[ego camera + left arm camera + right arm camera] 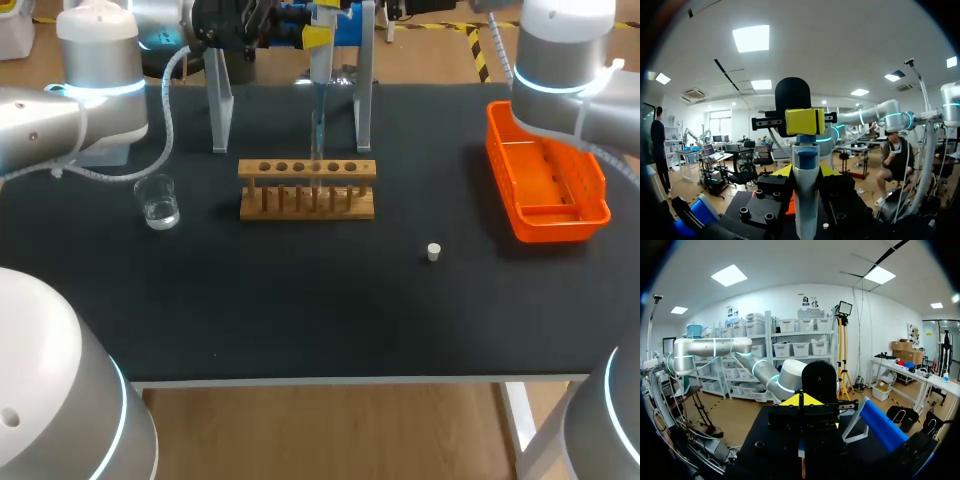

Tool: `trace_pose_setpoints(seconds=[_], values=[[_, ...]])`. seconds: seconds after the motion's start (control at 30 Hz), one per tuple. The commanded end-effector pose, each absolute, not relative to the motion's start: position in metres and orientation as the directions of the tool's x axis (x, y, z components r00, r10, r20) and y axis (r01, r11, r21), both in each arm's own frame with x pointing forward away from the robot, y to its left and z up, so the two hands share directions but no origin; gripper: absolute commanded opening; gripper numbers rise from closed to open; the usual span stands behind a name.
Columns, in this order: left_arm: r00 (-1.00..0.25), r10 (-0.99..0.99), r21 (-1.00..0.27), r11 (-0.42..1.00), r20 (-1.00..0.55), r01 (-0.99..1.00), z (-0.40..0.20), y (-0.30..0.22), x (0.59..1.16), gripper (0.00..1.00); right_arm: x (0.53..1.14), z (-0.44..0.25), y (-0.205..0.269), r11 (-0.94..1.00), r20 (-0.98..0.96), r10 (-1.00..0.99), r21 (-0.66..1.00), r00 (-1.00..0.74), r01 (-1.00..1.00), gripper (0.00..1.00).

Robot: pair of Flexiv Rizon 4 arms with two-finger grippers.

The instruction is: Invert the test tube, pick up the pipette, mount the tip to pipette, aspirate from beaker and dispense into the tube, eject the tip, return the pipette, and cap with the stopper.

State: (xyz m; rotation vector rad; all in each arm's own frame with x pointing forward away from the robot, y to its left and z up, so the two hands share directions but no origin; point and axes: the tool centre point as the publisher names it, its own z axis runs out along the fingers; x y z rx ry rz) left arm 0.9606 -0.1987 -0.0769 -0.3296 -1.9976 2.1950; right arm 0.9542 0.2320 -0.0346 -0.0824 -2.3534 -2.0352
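1. Over the middle of the wooden rack (306,170), the pipette (320,65) hangs upright. Its clear tip (319,100) points down at the fourth hole counted from my left side, where the test tube (317,152) stands. Whether the tip is inside the tube's mouth cannot be told.
2. The left gripper (806,171) has its fingers clamped on the pipette. In the left wrist view a yellow fingertip presses the pale body from either side, and the right gripper's yellow fingertips show above them.
3. The right gripper (801,401) is at the top of the pipette. Its two yellow fingertips meet in the right wrist view, closed, with nothing visible between them.
4. The beaker (158,203), with a little clear liquid, sits on the black tabletop (300,310) near the rack's left end, apart from it.
5. The white stopper (433,252) lies alone in front of the rack and to its right.
6. An orange basket (520,215) rests at the right edge.
7. The grey stand (364,100) is planted behind the rack, one leg on each side of the pipette.
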Motion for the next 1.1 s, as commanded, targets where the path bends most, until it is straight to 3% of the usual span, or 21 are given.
trace_pose_setpoints(seconds=[0.03, 0.67, 0.7, 0.73, 0.77, 0.8, 1.1], values=[[-0.962, 0.266, -0.994, -0.100, -0.059, 0.033, -0.068, -0.198, 0.963, 0.00, 0.954, -0.042, 0.231, 0.145, 0.057, 0.021, 0.988, -0.998, 0.059, 0.00], [-0.962, 0.266, -0.994, -0.100, -0.059, 0.033, -0.068, -0.198, 0.963, 0.00, 0.947, 0.025, 0.205, 0.044, -0.100, 0.040, 0.994, -0.994, -0.098, 0.00], [-0.962, 0.266, -0.994, -0.100, -0.059, 0.033, -0.068, -0.198, 0.963, 0.00, 0.944, 0.028, 0.201, 0.034, -0.111, 0.041, 0.993, -0.993, -0.110, 0.11], [-0.962, 0.266, -0.994, -0.100, -0.059, 0.033, -0.068, -0.198, 0.963, 0.00, 0.942, 0.031, 0.196, 0.024, -0.124, 0.040, 0.992, -0.991, -0.123, 0.37], [-0.962, 0.266, -0.994, -0.100, -0.059, 0.033, -0.068, -0.198, 0.963, 0.00, 0.939, 0.034, 0.191, 0.012, -0.137, 0.036, 0.991, -0.990, -0.137, 0.75], [-0.962, 0.266, -0.994, -0.100, -0.059, 0.033, -0.068, -0.198, 0.963, 0.00, 0.937, 0.035, 0.186, 0.001, -0.148, 0.029, 0.989, -0.989, -0.148, 1.00], [-0.962, 0.266, -0.994, -0.100, -0.059, 0.033, -0.068, -0.198, 0.963, 0.00, 0.916, 0.016, 0.129, 0.020, -0.244, 0.004, 0.969, -0.970, -0.244, 1.00]])
